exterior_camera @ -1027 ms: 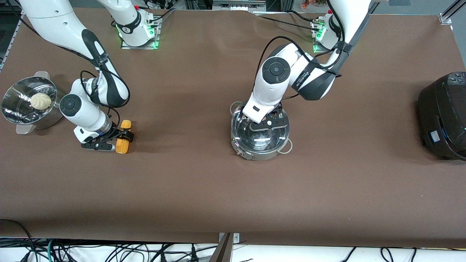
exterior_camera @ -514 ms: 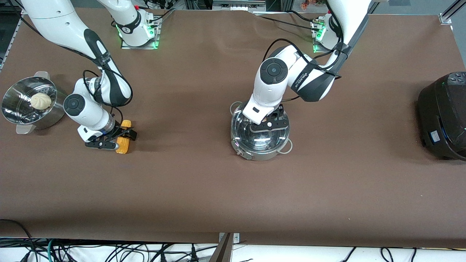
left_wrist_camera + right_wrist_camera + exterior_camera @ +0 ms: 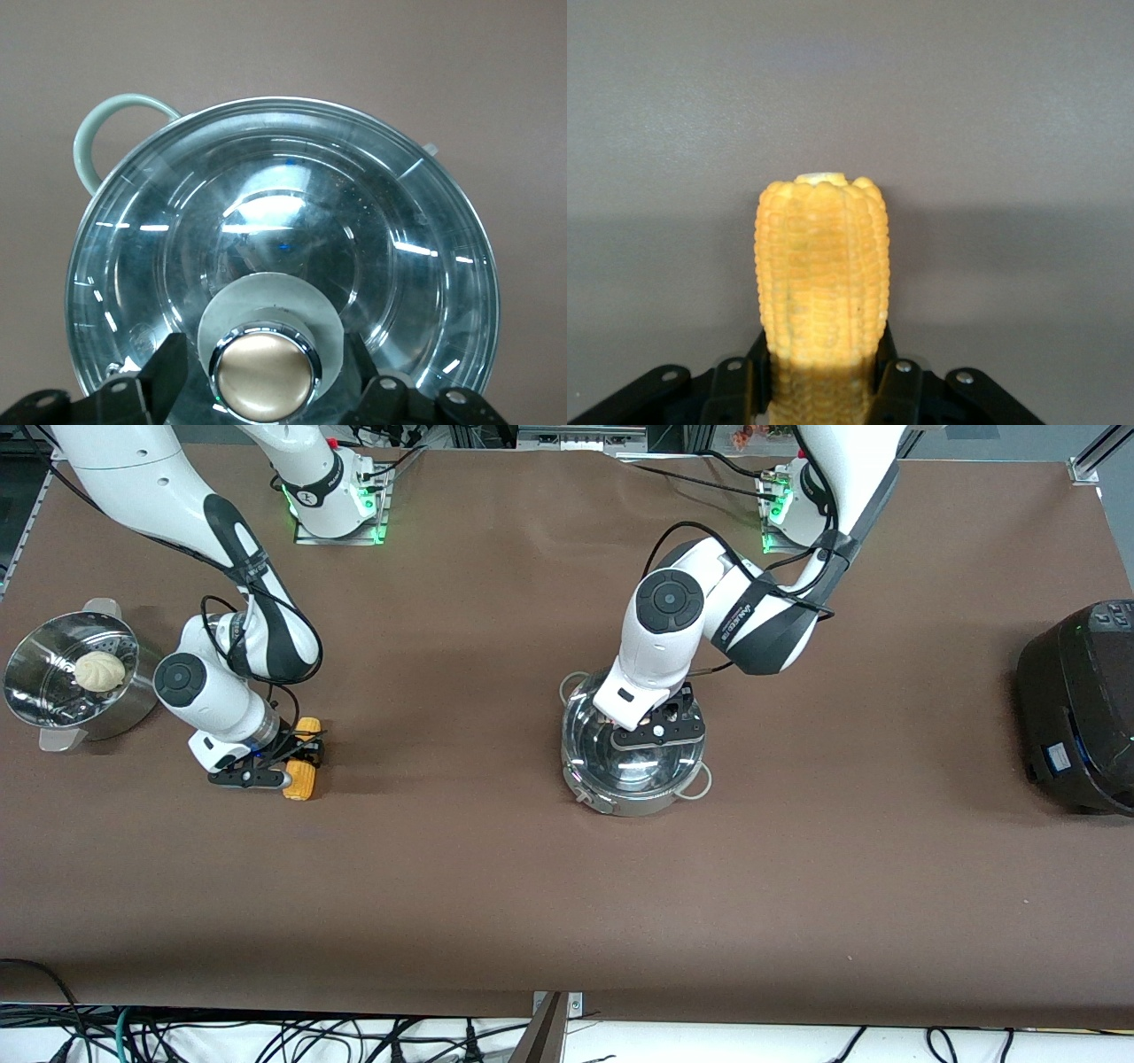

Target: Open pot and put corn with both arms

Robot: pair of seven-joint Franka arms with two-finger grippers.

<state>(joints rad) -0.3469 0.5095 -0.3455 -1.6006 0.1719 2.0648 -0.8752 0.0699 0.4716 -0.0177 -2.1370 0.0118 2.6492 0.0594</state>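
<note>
right gripper (image 3: 285, 764) clamps the yellow-orange corn cob (image 3: 304, 770); left gripper (image 3: 266, 390) straddles the tan knob (image 3: 264, 378) of the shiny steel pot's (image 3: 634, 760) glass lid (image 3: 283, 266), lifting due next.

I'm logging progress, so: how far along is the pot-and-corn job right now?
Nothing is finished yet. The lid is on the pot, with the left claw around its knob. The right claw grips the corn down at the table. Left: lift lid, carry corn in.
</note>
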